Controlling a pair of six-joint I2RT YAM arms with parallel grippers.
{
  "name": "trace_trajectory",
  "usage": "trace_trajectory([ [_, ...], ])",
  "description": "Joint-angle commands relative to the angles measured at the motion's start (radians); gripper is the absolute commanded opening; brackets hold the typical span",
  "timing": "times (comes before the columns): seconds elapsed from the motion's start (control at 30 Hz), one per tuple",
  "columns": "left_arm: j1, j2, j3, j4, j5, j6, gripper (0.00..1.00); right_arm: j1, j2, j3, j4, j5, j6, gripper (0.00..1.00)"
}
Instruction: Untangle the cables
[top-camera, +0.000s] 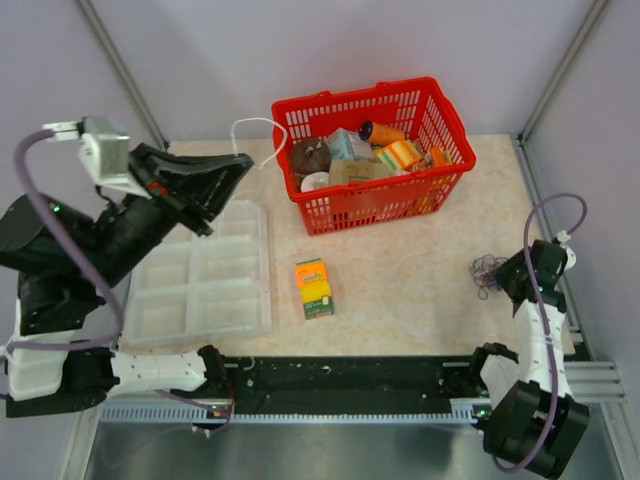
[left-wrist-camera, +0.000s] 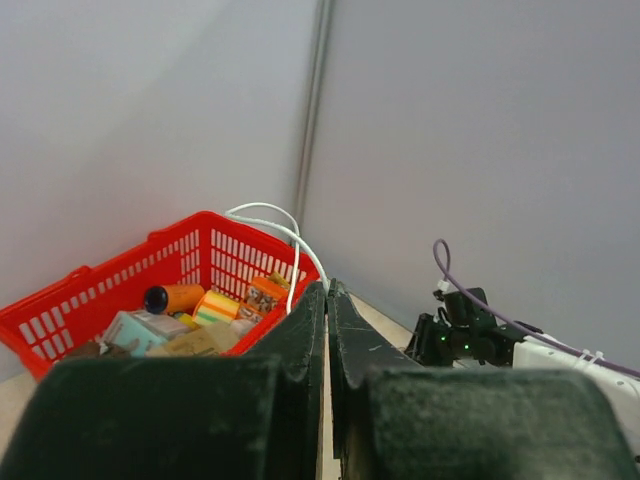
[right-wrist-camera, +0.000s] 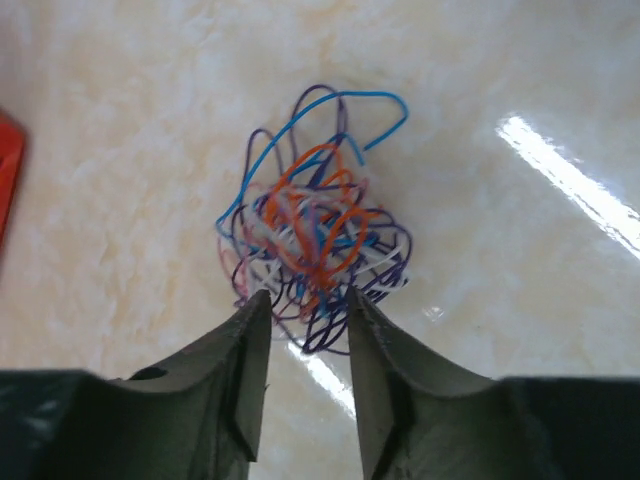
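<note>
1. Count: one tangle of cables (right-wrist-camera: 315, 240). Blue, orange, purple, white and pink strands showed, but the separate cables could not be counted.
2. Also present: one red basket (top-camera: 380, 205), one clear tray (top-camera: 200, 290), one sponge pack (top-camera: 314, 288).
3. The tangle lay on the right side of the desk (top-camera: 400, 290), well apart from the basket.
4. Orientation: a roundish clump with no clear long axis. One blue loop stuck out on the side away from the right claw (right-wrist-camera: 308, 305).
5. Right claw was released, its jaws parted, with the lowest purple loops between the tips.
6. Left claw (left-wrist-camera: 327, 295) was clenched on a white cable.
</note>
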Motion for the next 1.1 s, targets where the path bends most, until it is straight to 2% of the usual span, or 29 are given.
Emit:
trace_trajectory([
  [0.0, 0.000, 0.066, 0.096, 0.075, 0.098, -0.035, 0.00, 0.005, -0.102, 0.050, -0.028, -0.215, -0.082, 0.50],
  [0.1, 0.000, 0.089, 0.131, 0.080, 0.092, -0.025, 0.00, 0.057, -0.166, 0.058, -0.037, -0.251, -0.053, 0.66],
  [0.13, 0.000, 0.091, 0.131, 0.083, 0.082, -0.026, 0.00, 0.074, -0.186, 0.063, -0.036, -0.278, -0.048, 0.76],
  [0.2, 0.000, 0.092, 0.125, 0.099, 0.080, -0.026, 0.00, 0.118, -0.209, 0.081, -0.033, -0.309, -0.042, 0.78],
  [0.27, 0.000, 0.102, 0.123, 0.104, 0.089, -0.048, 0.00, 0.149, -0.224, 0.098, -0.034, -0.326, -0.045, 0.86],
  [0.4, 0.000, 0.126, 0.113, 0.106, 0.120, -0.072, 0.00, 0.157, -0.225, 0.102, -0.031, -0.405, -0.050, 0.86],
  [0.47, 0.001, 0.123, 0.059, 0.118, 0.130, -0.097, 0.00, 0.155, -0.228, 0.095, -0.033, -0.445, -0.044, 0.86],
  [0.63, 0.001, 0.112, -0.241, 0.205, 0.216, -0.212, 0.00, 0.157, -0.258, 0.040, -0.013, -0.531, -0.011, 0.86],
  [0.87, -0.005, 0.223, -0.651, 0.351, 0.443, -0.365, 0.00, 0.158, -0.274, -0.043, -0.003, -0.584, -0.007, 0.84],
  [1.07, -0.070, 0.267, -0.838, 0.339, 0.313, -0.401, 0.00, 0.158, -0.280, -0.077, 0.019, -0.584, 0.007, 0.83],
])
